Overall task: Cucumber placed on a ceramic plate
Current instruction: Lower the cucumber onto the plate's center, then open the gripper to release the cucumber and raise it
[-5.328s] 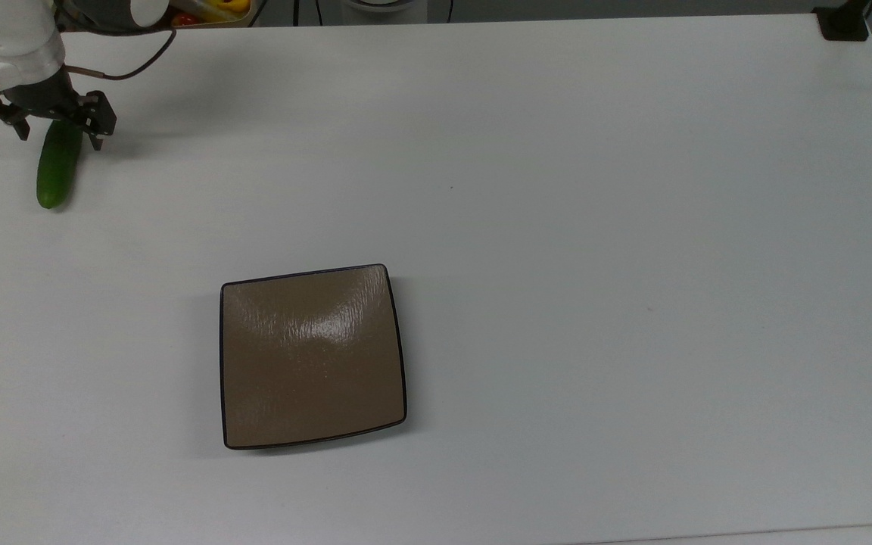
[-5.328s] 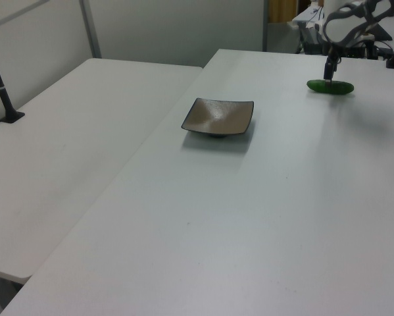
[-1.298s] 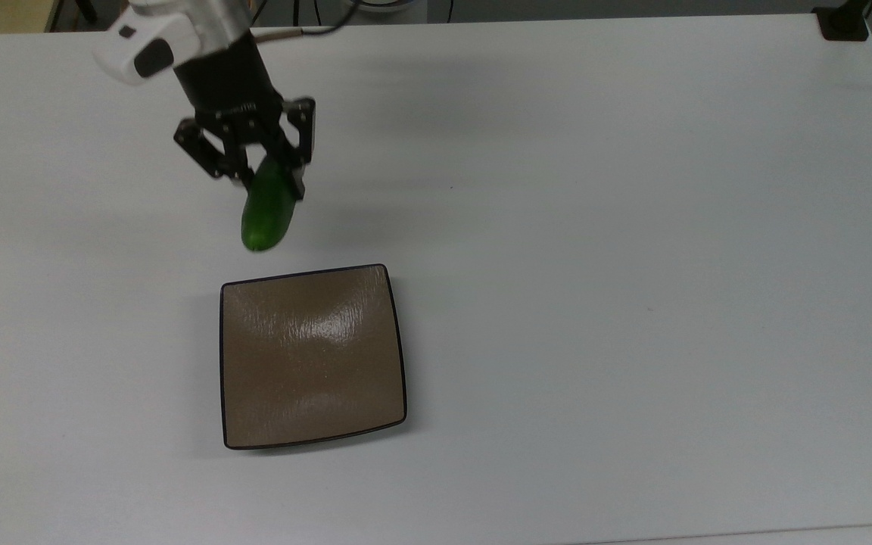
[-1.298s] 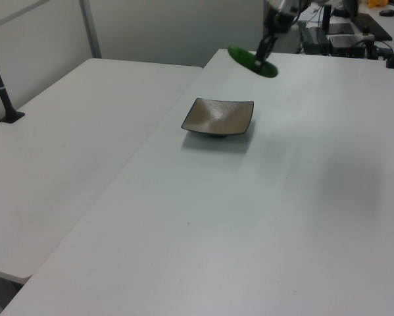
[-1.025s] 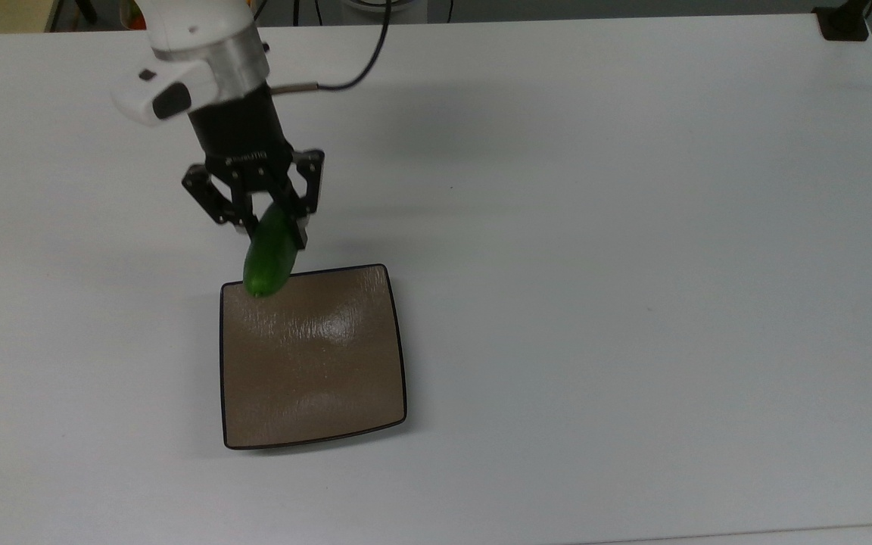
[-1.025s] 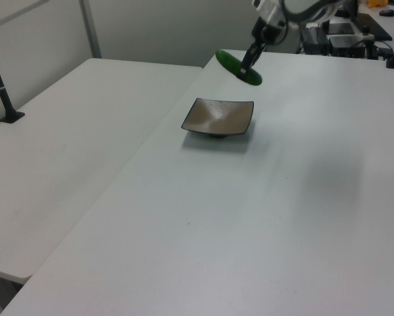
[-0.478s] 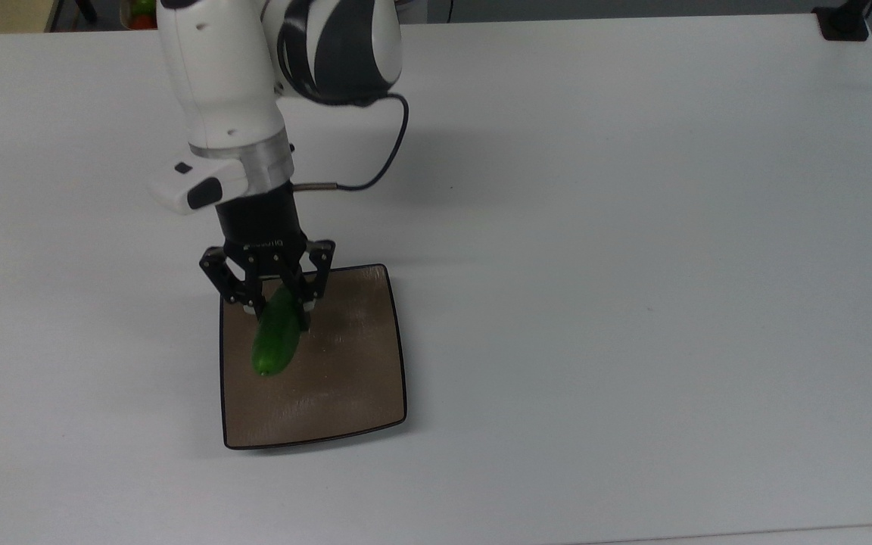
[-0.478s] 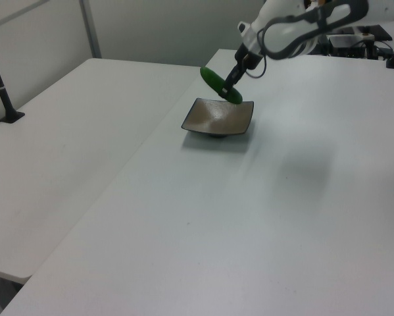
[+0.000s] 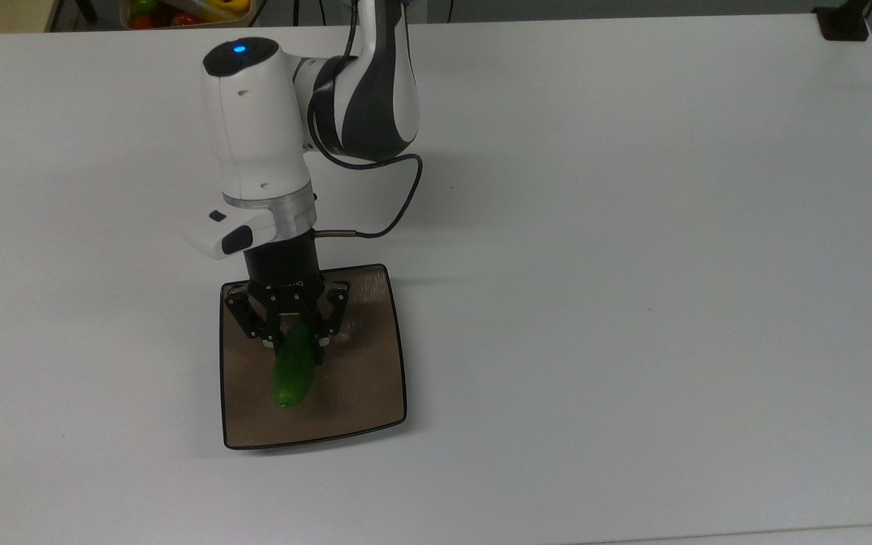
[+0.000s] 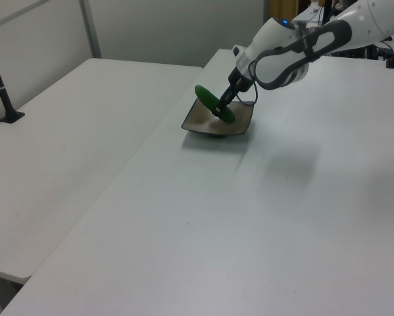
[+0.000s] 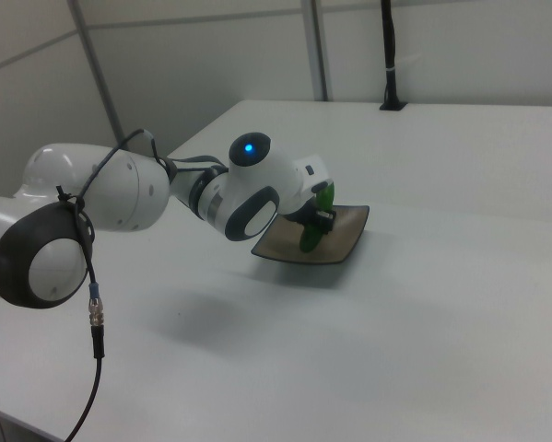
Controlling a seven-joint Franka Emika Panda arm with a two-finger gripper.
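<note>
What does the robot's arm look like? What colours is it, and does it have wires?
The arm is chunky and rounded, glossy white with dark grey joint bands. A small blue light glows on top. Its wrist ends in a black cylinder bearing the black skeleton-like claw with two thin fingers. A thin dark cable loops from the wrist along the arm.

White table (image 9: 633,227), square tan-brown ceramic plate (image 9: 360,393) resting directly on it

Gripper (image 9: 297,339) holds cucumber (image 9: 294,373) over ceramic plate (image 9: 360,386).
</note>
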